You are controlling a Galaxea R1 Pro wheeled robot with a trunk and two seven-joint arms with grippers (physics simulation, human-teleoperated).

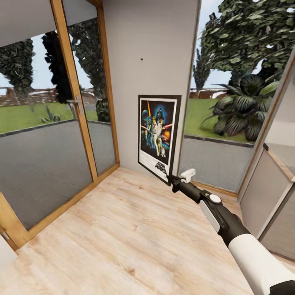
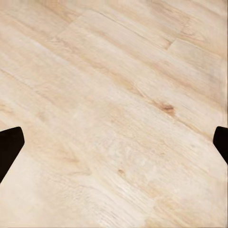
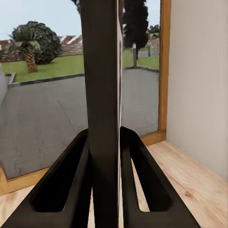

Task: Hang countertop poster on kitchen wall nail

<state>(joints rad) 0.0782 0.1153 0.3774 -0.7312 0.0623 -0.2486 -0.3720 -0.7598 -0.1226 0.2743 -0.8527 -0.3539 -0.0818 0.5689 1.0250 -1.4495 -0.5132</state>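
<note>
In front of the grey wall (image 1: 147,61), the right arm is reaching out long and nearly straight from the lower right, its right gripper (image 1: 174,180) clamping the bottom right corner of the poster (image 1: 158,135). The poster is standing upright, off the wooden floor (image 1: 123,229), just below a small wall nail (image 1: 141,59). In the right wrist view both fingers (image 3: 76,190) are pressing against the poster's dark edge (image 3: 102,95). The left gripper (image 2: 114,142) is pointing down at the floor, its tips spread wide.

Pale wood floor (image 1: 102,237), glass door (image 1: 45,135), grey wall (image 1: 151,49), garden trees.
</note>
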